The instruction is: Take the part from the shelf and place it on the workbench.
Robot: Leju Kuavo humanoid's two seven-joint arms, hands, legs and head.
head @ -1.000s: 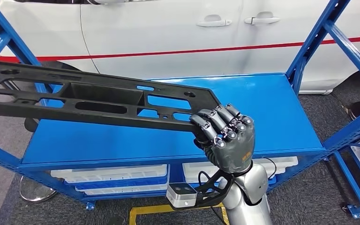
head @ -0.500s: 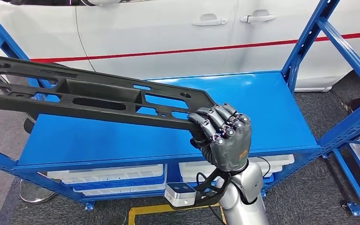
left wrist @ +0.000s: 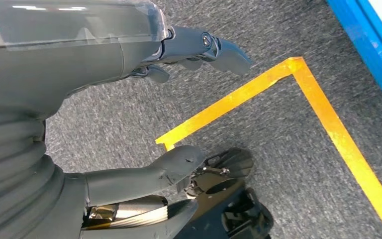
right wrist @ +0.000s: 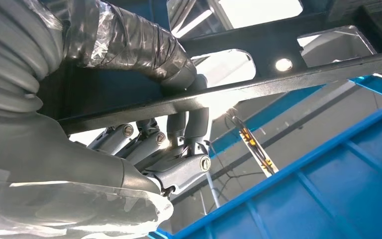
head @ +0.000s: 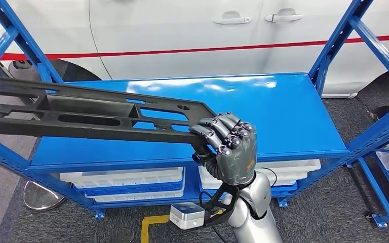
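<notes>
Gripping one end of the long black plastic part point(head: 91, 114), the right hand point(head: 228, 147) has its fingers point(head: 218, 132) curled over the part's near edge, with the thumb underneath; the right wrist view shows the same hold from below, the fingers point(right wrist: 179, 144) wrapped round a black rail of the part point(right wrist: 288, 64). From the hand the part runs far out to the robot's left, past the edge of the head view, held clear above the blue shelf deck point(head: 283, 116). The deck lies just beyond and below the hand, framed by slanted blue uprights point(head: 334, 40). White bins point(head: 131, 179) sit on the lower level, beneath the hand. A white car point(head: 182, 30) with a red stripe stands beyond the rack.

The left hand point(left wrist: 129, 74) hangs over grey carpet point(left wrist: 278, 149) marked with yellow tape point(left wrist: 328, 119), its fingers apart and holding nothing.
</notes>
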